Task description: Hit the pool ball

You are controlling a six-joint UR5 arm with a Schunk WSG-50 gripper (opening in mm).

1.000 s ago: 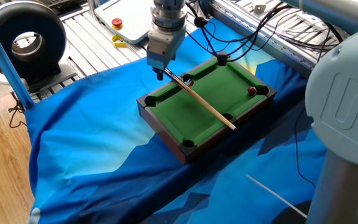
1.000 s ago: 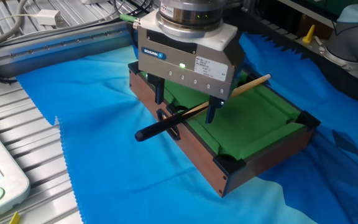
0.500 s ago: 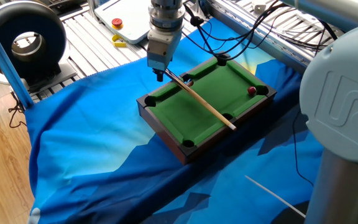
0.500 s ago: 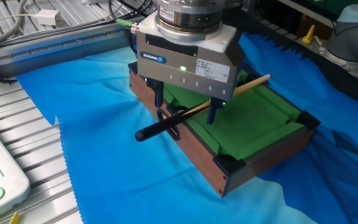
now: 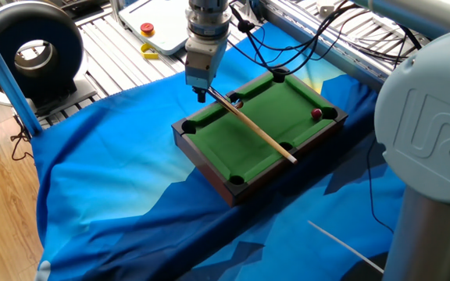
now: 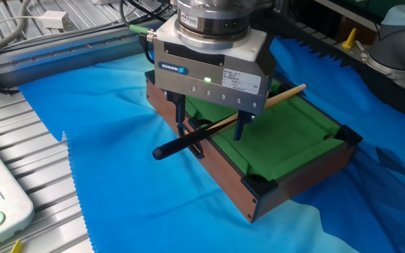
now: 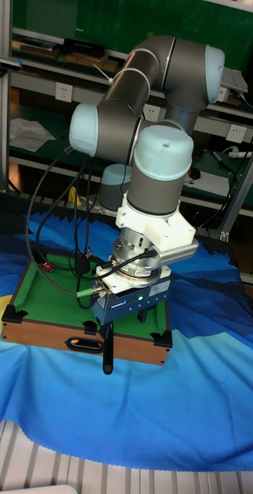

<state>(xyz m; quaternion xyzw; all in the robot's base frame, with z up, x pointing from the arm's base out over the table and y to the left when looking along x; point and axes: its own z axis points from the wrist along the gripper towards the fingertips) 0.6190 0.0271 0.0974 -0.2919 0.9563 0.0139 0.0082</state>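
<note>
The pool ball (image 5: 316, 113) is a tiny dark-red ball near the far right corner pocket of the small green pool table (image 5: 208, 167); in the tall view the pool ball (image 7: 47, 267) sits by the left rail. A wooden cue (image 5: 256, 129) with a black handle (image 6: 180, 145) lies slanted across the table, its handle sticking out over the rim. My gripper (image 6: 210, 121) hangs over the handle end, open, with one finger on each side of the cue. In the fixed view my gripper (image 5: 201, 94) is far from the red ball.
A small pale ball (image 5: 238, 102) rests near the far rail. The table (image 6: 223, 176) stands on a rumpled blue cloth (image 5: 116, 187). A metal grille with a red button (image 5: 147, 29) lies behind, and cables (image 5: 303, 39) hang at the back right.
My gripper has shifted very slightly over the cue's handle. The cue and both balls have stayed in place.
</note>
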